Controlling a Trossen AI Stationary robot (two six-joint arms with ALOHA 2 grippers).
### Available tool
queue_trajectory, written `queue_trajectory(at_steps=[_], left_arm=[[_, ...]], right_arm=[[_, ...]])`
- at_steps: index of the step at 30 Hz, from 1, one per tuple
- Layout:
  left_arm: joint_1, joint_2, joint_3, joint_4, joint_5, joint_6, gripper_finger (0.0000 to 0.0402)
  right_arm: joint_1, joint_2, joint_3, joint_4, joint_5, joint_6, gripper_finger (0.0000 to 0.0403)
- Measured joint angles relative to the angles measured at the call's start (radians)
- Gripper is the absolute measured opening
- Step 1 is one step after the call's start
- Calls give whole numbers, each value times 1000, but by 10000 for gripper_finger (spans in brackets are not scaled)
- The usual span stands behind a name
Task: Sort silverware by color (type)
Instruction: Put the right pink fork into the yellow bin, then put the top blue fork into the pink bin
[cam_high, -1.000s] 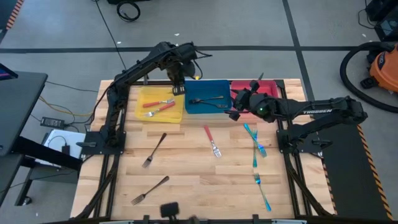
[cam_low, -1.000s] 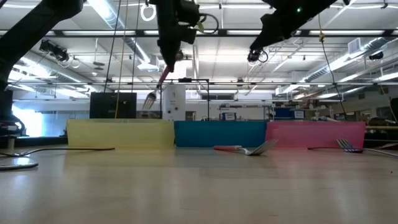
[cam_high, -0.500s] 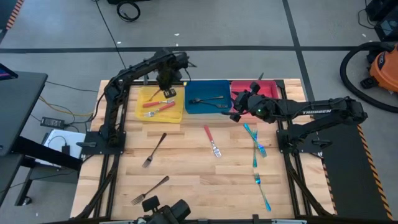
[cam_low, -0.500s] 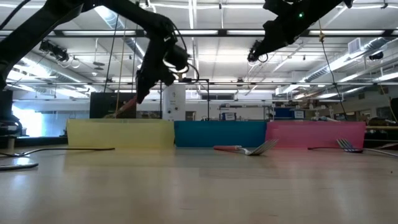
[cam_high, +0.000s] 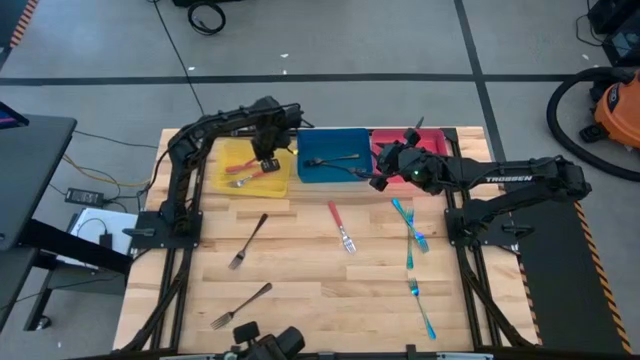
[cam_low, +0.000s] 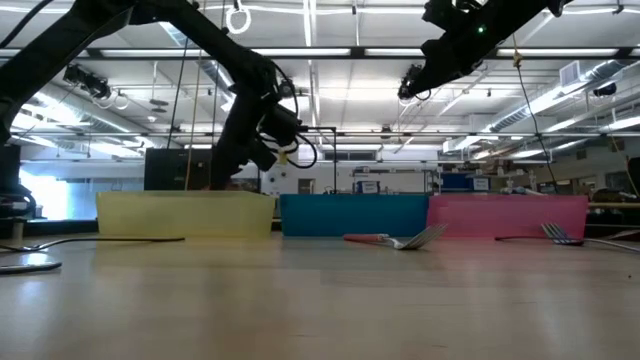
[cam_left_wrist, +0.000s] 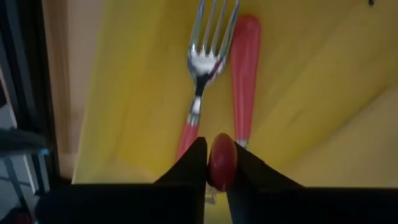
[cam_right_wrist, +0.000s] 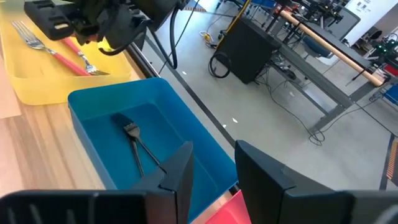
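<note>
Left wrist view shows my left end effector (cam_left_wrist: 216, 163) pinching a red-handled fork (cam_left_wrist: 222, 158) low inside the yellow bin (cam_high: 229, 155), its length steeply tilted over two red forks (cam_left_wrist: 202, 74) already there, while the right end effector (cam_high: 380, 180) hovers open by the blue bin (cam_high: 312, 148).

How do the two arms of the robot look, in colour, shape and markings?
Both arms are black and made of slim jointed segments. The right arm has white "TROSSEN" lettering on one segment and a small green light near its wrist. The left arm carries a thin black cable that loops near its wrist. The right gripper has two flat, dark, blade-like fingers.
</note>
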Motion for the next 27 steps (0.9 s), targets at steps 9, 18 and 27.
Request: queue_trajectory(at_steps=[9,18,27], left_arm=[[-21,0,-2,26,6,44,73],[-58,0,-1,33,7,47,125],[-82,-7,-1,58,7,70,132]], right_arm=[[1,0,0,0,0,0,126],[1,0,0,-1,0,0,126],[1,0,0,-2,0,0,126]])
